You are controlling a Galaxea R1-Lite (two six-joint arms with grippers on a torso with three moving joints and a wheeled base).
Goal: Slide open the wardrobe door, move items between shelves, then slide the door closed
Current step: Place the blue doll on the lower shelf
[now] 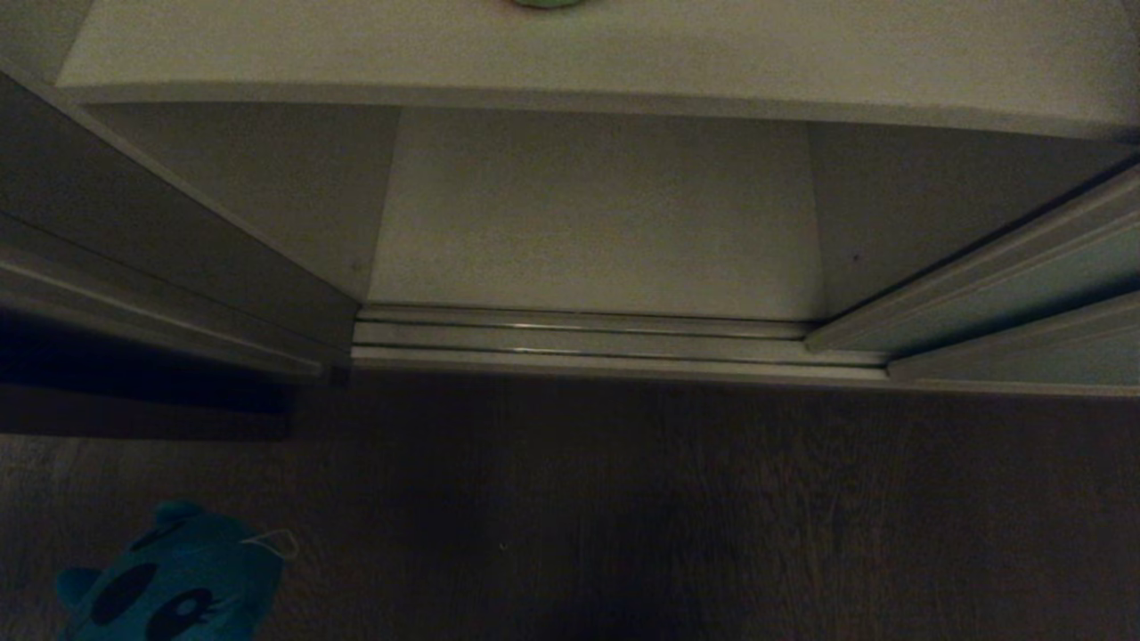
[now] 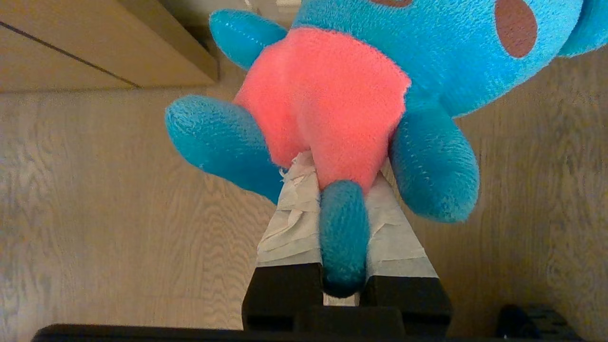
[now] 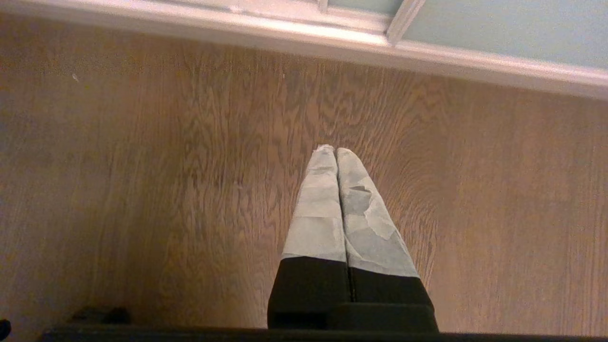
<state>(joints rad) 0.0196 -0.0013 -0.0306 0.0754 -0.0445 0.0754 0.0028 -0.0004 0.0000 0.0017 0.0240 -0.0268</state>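
A: Head view, item one?
B: Wardrobe standing open. Upper shelf (image 1: 623, 53), white board, its front edge running across the top of the view; a sliver of green frog toy (image 1: 543, 3) at the shelf's back edge, mostly cut off. Below it, the white bottom shelf (image 1: 597, 223) between white walls, bare where it shows.

A: Door?
B: Sliding wardrobe door (image 1: 1051, 267), pale grey-green, pushed to the right side, its lower edge seated in the metal floor track (image 1: 579, 343). Dark side panel (image 1: 134, 240) on the left.

A: Toys?
B: Blue plush toy (image 1: 178, 579) at the lower left corner of the view, over the wooden floor (image 1: 668, 499), well short of the track.

A: Left wrist view?
B: Left claw (image 2: 339, 178), pointing down at the floor, taped fingers (image 2: 294, 218) nearly closed, pinching the blue plush toy (image 2: 332, 95) at the base of its pink belly. The toy hangs clear of the floor, one blue limb lying between the fingers.

A: Right wrist view?
B: Right claw (image 3: 335, 152), pointing down over bare floor (image 3: 142, 190), fingers pressed together, holding nothing. Door frame and track run along the far edge of the floor.
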